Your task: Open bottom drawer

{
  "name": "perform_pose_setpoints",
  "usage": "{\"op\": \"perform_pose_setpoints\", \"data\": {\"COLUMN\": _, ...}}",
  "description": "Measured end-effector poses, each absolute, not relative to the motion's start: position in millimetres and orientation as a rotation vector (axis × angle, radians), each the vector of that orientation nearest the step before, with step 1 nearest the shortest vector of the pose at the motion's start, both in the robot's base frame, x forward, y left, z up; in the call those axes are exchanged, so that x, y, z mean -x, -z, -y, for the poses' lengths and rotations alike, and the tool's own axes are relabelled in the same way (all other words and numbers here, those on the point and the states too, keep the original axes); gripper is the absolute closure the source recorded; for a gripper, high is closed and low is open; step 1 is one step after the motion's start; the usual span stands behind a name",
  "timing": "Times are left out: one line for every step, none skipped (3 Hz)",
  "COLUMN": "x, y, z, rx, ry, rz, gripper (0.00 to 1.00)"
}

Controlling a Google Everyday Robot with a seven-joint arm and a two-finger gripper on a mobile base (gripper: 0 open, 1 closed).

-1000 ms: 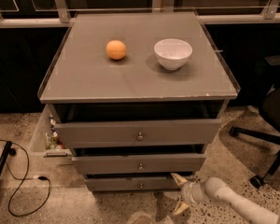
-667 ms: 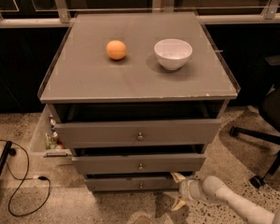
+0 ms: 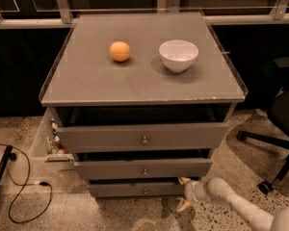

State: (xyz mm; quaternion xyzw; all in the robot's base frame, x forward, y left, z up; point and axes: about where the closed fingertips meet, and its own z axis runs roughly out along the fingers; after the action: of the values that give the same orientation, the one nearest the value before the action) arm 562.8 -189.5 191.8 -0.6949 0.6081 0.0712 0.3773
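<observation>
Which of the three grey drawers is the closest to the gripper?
The bottom drawer, the lowest one: the gripper is beside its right end, well below the other two.

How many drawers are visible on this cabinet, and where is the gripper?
3, stacked: the top drawer under the cabinet top, the middle drawer below it, the bottom drawer lowest, near the floor. The gripper sits at the bottom drawer's right-hand end as viewed.

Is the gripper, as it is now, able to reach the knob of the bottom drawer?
Probably yes. The gripper, open, hangs low at the right end of the bottom drawer, level with its knob, and nothing stands between them.
</observation>
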Motion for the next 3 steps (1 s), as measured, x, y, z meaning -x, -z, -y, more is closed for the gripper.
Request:
{"op": "perform_pose_setpoints", "data": {"x": -583, "y": -181, "z": 193, "rx": 1.792, "ry": -0.182, "rz": -1.534, "gripper": 0.0}}
{"op": "perform_pose_setpoints", "data": {"x": -586, "y": -173, "z": 193, "rx": 1.802, "ry": -0.193, "rz": -1.54, "gripper": 0.0}}
{"op": "perform_pose_setpoints", "data": {"x": -587, "y": -167, "z": 194, "rx": 1.806, "ry": -0.203, "rz": -1.549, "gripper": 0.0}}
